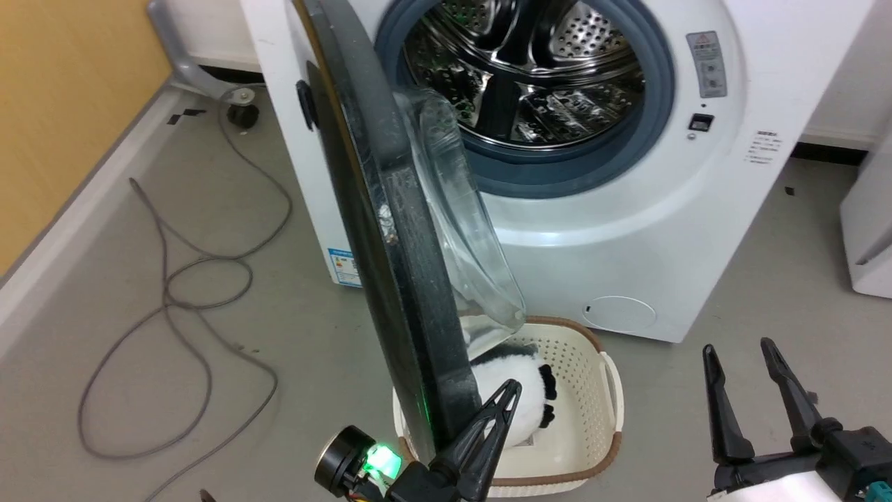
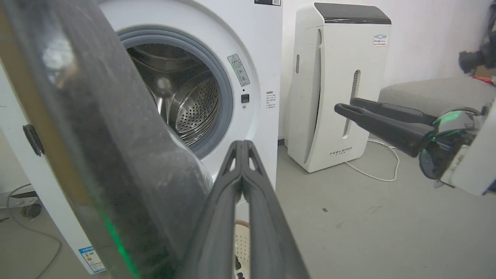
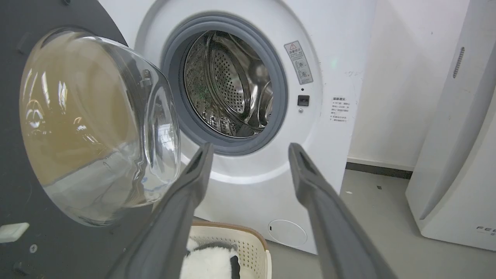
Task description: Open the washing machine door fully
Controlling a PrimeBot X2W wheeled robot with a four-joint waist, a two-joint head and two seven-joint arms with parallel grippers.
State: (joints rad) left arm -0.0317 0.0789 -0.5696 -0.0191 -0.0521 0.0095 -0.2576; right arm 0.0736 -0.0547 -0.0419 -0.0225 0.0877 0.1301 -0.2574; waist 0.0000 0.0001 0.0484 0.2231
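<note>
Left gripper, fingers pressed together, at the stiff rim of the glossy-black round washing machine door, likely heavy, best pushed there; right gripper spread.

The left hand flanks the washing machine door.

Grey floor spreads all round; at nine o'clock in the head view an orange wall panel rises above pale skirting, a loose grey cable looping nearby. At three o'clock a white FEELBIRD appliance stands by a white wall
</note>
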